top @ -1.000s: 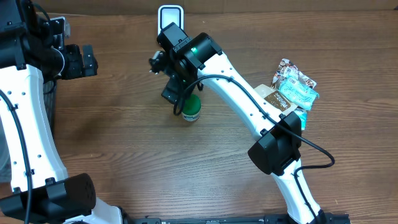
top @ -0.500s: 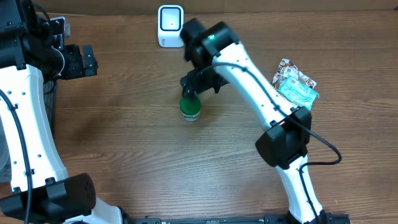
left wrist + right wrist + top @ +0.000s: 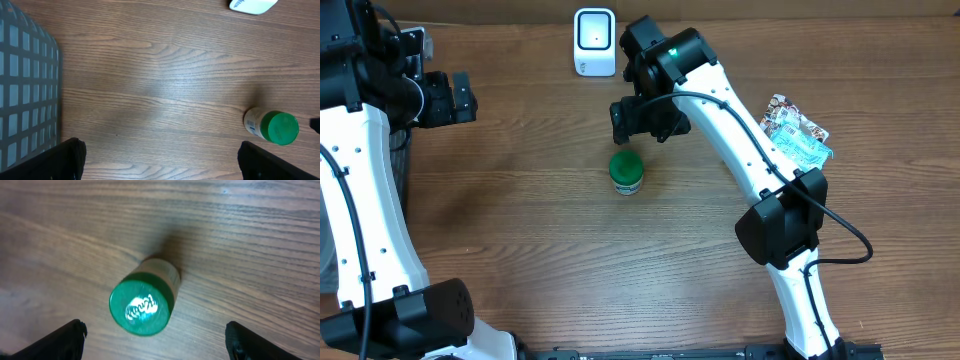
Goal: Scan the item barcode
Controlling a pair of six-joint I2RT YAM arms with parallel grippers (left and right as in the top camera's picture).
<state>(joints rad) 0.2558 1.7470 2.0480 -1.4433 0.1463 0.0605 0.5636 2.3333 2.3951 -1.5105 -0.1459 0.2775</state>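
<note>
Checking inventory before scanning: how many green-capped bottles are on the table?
1. The green-capped bottle stands mid-table, near the right pincer; the packet pile at right could hide others.

place: robot lab bench laid out like a shop checkout | rig: white left arm and right arm over a wood-grain tabletop | shop signs: white barcode scanner at the far edge; heap of packaged snacks on the right; grey mesh basket on the left; green-capped bottle mid-table
</note>
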